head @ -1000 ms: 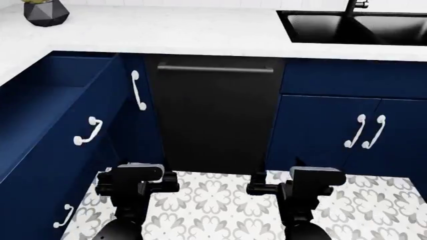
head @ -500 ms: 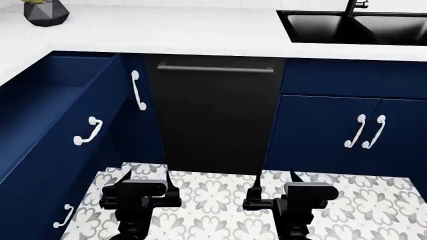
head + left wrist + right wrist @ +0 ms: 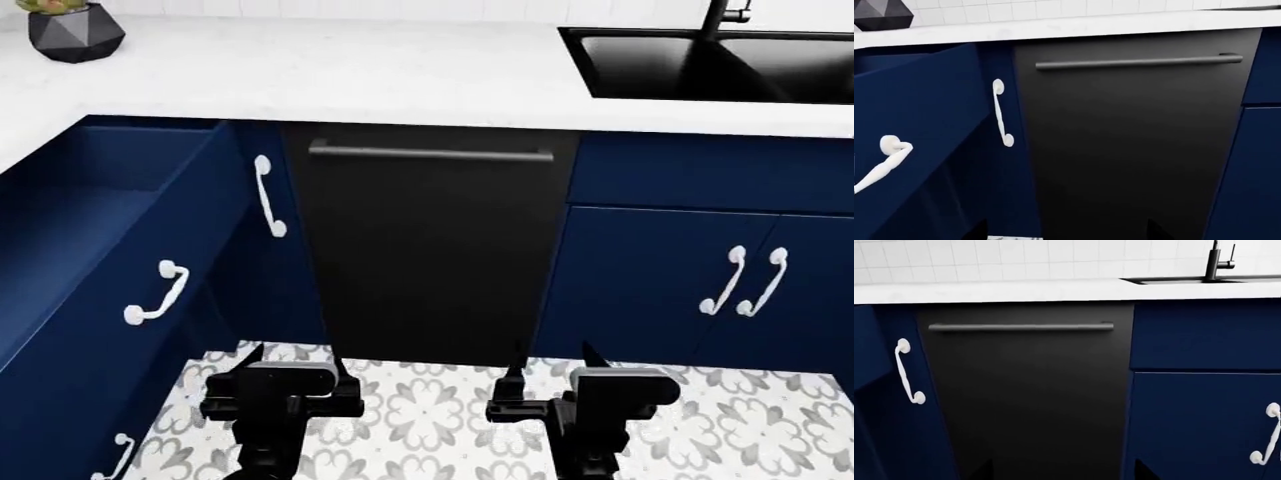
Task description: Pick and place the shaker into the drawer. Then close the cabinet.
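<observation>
Shaker not in view; likely light, stiff, slick, so pinch mid-body. Both pincers, left (image 3: 288, 352) and right (image 3: 550, 356), look spread, empty.

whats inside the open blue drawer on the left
Only bare navy interior shows in the drawer, pulled out at the head view's left; no shaker is visible in it. Its near front panel hides the bottom close to the handle.
</observation>
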You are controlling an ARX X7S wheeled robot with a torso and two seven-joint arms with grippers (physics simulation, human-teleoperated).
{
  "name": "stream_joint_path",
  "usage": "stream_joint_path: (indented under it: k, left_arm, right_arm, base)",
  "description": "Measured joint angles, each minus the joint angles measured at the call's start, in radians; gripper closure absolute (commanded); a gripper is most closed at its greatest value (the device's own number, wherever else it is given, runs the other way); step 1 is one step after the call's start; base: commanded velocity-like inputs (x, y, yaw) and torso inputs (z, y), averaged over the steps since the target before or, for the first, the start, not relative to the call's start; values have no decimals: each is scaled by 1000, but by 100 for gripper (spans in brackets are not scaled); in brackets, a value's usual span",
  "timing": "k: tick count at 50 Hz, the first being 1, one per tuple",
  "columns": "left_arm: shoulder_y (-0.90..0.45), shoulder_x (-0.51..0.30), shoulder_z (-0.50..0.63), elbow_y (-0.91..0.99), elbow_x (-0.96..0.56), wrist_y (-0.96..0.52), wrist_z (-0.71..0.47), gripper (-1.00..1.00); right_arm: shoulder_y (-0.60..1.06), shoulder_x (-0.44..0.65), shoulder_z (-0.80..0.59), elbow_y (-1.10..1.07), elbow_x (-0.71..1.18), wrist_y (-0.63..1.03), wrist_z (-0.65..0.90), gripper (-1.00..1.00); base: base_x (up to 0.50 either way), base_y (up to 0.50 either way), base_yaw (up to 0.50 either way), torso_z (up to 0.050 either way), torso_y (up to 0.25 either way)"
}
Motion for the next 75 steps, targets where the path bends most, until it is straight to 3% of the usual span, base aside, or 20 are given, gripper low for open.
stream_joint_path:
  k: [34,53,54,58,63,71,75]
  left_arm:
    - [1,-3,3,4,-6,11,8,-100]
    - [1,-4,7,4,-7,18,13,-100]
    - [-49,-21,136,-23,-86,88,-19,-100]
    - [2,95,-80,8,88,18,123,-100]
    - [46,181,-256,32,205,-35,237,-100]
    - [86,241,-394,71,300,-103,323,-100]
    - [92,222,-434,198,305,-241,368,-100]
  right_arm:
    - [-1,7,-13,-1,8,-25,-16,-100]
    - [4,8,-16,4,16,-19,-13,-100]
    - [-5,-12,19,0,-9,-17,-35,-100]
    - [-23,-93,137,-11,-104,18,-132,-100]
    - [-34,-154,230,-23,-156,62,-205,-100]
    - [-46,-195,299,-49,-187,115,-257,-100]
    - [-21,-168,311,-153,-187,234,-279,-100]
  base:
    - [499,34,0,0,1]
    - [0,0,0,-1,0]
    - [0,0,0,0,0]
    - [0,0,0,0,0]
    - [0,0,0,0,0]
    - [0,0,0,0,0]
    - [0,0,0,0,0]
